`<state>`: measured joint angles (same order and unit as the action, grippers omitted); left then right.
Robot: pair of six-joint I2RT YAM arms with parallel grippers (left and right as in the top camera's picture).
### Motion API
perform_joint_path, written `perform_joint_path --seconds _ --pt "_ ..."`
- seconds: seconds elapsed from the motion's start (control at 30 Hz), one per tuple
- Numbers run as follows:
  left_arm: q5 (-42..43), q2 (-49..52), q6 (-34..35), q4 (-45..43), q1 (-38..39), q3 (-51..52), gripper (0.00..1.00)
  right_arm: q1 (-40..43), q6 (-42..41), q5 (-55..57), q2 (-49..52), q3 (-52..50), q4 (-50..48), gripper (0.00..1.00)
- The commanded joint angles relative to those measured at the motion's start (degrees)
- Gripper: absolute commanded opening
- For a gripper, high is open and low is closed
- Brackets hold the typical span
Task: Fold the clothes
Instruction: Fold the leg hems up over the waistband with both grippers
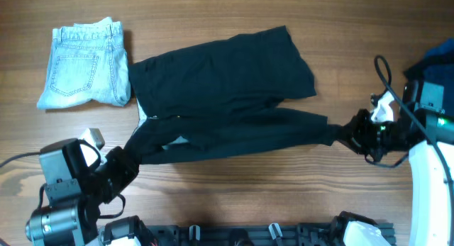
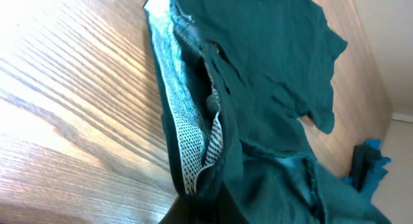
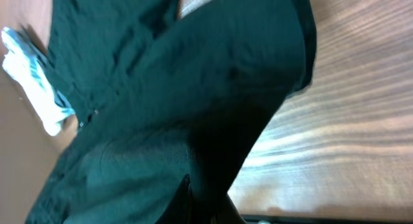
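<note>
Dark teal-black shorts [image 1: 227, 90] lie spread across the middle of the wooden table, the near leg stretched between both arms. My left gripper [image 1: 126, 161] is shut on the waistband end at the lower left; the white mesh lining [image 2: 197, 143] shows in the left wrist view. My right gripper [image 1: 345, 135] is shut on the hem end of the shorts [image 3: 193, 121] at the right. The fingertips of both are hidden under cloth. Folded light-blue jeans [image 1: 85, 64] lie at the far left.
A blue cloth pile [image 1: 436, 65] sits at the right edge, also in the left wrist view [image 2: 369, 164]. Black cables [image 1: 386, 72] run by the right arm. A dark rail [image 1: 248, 235] lines the table's near edge.
</note>
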<state>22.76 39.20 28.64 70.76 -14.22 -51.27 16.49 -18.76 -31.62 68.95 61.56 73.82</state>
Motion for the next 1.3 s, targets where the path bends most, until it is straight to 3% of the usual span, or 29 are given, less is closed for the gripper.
perform_joint_path --seconds 0.0,0.07,0.27,0.43,0.8,1.03,1.27 --pt "-6.08 4.35 -4.5 -1.38 0.13 -1.07 0.04 -0.04 -1.31 -6.47 4.55 1.11 -4.76 0.04" --pt "-6.6 7.89 -4.7 -4.72 0.13 -1.09 0.04 -0.79 -3.26 -11.69 7.65 1.11 -8.66 0.04" --pt "-6.82 11.82 -4.9 -8.2 0.13 -1.09 0.04 -4.5 -7.63 -11.98 8.52 1.14 -13.51 0.04" --pt "-6.78 14.64 -4.2 -10.62 0.13 -1.09 0.04 -8.04 -15.82 -11.96 8.52 1.14 -20.06 0.04" --pt "-6.56 20.85 -2.49 -19.67 0.13 -1.09 0.04 -13.27 -29.38 -11.52 14.93 1.14 -43.01 0.04" --pt "-5.27 24.85 -2.95 -33.77 0.13 -1.09 0.04 -13.27 -37.33 -12.39 24.39 1.14 -67.47 0.04" --pt "-4.76 31.89 -2.95 -41.2 0.26 -1.09 0.04 -13.31 -40.17 -11.13 30.16 1.14 -77.57 0.04"
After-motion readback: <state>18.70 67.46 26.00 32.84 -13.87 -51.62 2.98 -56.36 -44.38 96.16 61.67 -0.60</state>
